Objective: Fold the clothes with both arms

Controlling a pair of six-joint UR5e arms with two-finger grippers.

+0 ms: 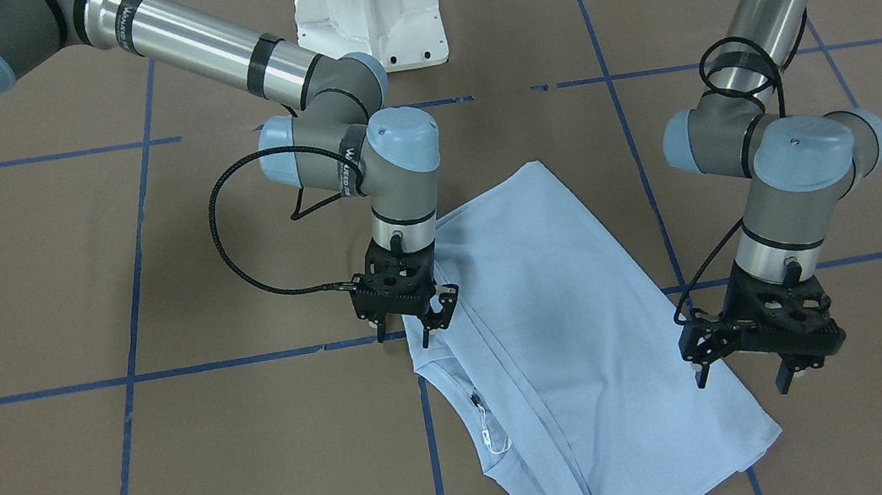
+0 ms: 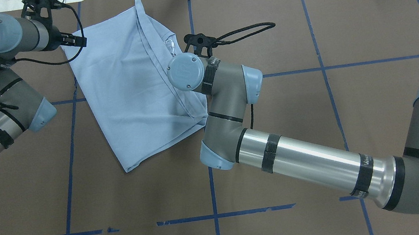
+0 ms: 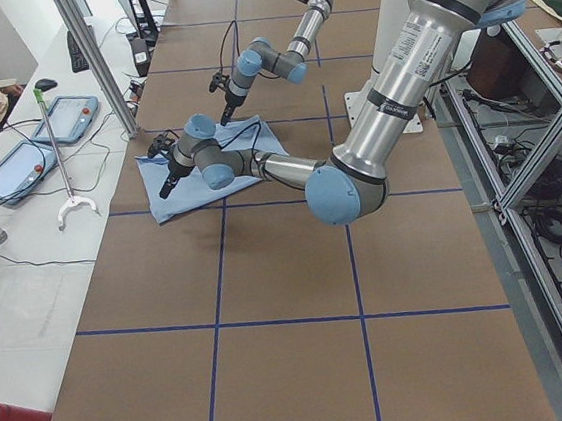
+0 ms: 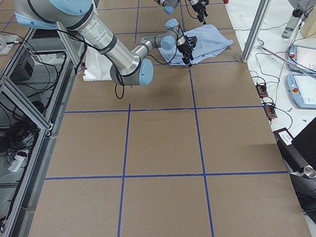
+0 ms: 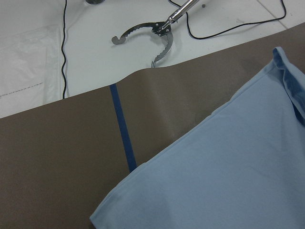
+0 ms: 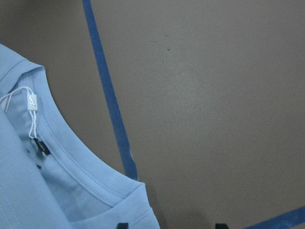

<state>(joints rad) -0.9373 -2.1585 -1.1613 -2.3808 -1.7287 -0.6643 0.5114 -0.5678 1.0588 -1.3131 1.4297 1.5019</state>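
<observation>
The light blue T-shirt (image 1: 579,323) lies folded on the brown table, with its collar and white tag (image 1: 491,443) on one side. Its chest print is hidden. My left gripper (image 1: 743,374) hovers open and empty over the shirt's edge near a corner. The left wrist view shows the shirt (image 5: 228,167) lying flat below, with no fingers in frame. My right gripper (image 1: 417,323) is open at the shirt's shoulder edge beside the collar. In the right wrist view its fingertips (image 6: 123,225) stand apart, one next to the shirt's corner (image 6: 136,202). The tag (image 6: 31,101) shows there too.
The white pedestal base (image 1: 367,10) stands at the robot's side of the table. Blue tape lines (image 1: 134,377) cross the brown surface. A metal grabber tool (image 5: 157,33) lies on the white bench beyond the table's far edge. Tablets (image 3: 15,163) and a person sit there.
</observation>
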